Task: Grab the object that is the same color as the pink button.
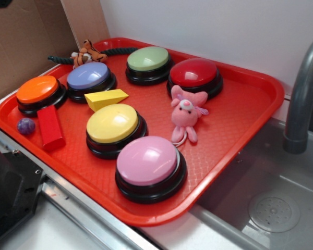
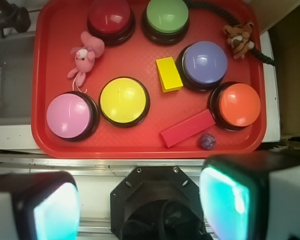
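Observation:
A small pink plush pig [image 1: 186, 113] lies on the red tray [image 1: 240, 112], between the red button and the pink button [image 1: 148, 161]. In the wrist view the pig [image 2: 85, 56] is at the upper left and the pink button [image 2: 69, 116] is just below it. My gripper [image 2: 140, 207] is open and empty, high above the tray's near edge, with both teal fingertips [image 2: 224, 197] wide apart at the bottom of the view. The gripper does not show in the exterior view.
The tray also holds red [image 2: 109, 16], green [image 2: 166, 16], lavender-blue [image 2: 204, 62], orange [image 2: 238, 104] and yellow [image 2: 123, 100] buttons, a yellow wedge [image 2: 168, 74], a red block [image 2: 187, 128], a purple ball [image 2: 207, 141] and a tiger plush [image 2: 239, 39]. A sink with a grey faucet [image 1: 302, 94] lies beside the tray.

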Tool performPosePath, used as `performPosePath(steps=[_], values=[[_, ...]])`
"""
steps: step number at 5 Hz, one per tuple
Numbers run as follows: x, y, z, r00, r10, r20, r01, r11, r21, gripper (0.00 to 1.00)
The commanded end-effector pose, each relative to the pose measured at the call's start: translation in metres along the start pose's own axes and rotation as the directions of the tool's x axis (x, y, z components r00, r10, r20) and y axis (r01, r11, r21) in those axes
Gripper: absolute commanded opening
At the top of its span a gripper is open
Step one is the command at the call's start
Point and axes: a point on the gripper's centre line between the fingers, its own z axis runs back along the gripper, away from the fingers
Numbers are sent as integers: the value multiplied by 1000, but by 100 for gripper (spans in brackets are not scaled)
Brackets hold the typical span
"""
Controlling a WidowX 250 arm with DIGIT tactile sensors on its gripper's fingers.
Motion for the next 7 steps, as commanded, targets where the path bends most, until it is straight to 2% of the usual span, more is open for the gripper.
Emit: performPosePath(steps=[1, 2, 3, 4, 5, 6, 7], values=[[0, 0, 0, 1000, 0, 0, 0, 1000, 0, 100], [13, -19, -12, 984, 153, 86, -148, 987, -57, 100], [36, -31, -30, 976, 200, 87, -189, 974, -122, 100], [73, -44, -64, 954, 285, 99, -276, 957, -90, 100], [111, -70, -105, 946, 303, 113, -298, 953, -56, 100], [126, -85, -136, 936, 337, 103, -334, 941, -50, 100], [142, -94, -170, 917, 384, 104, -377, 923, -84, 100]])
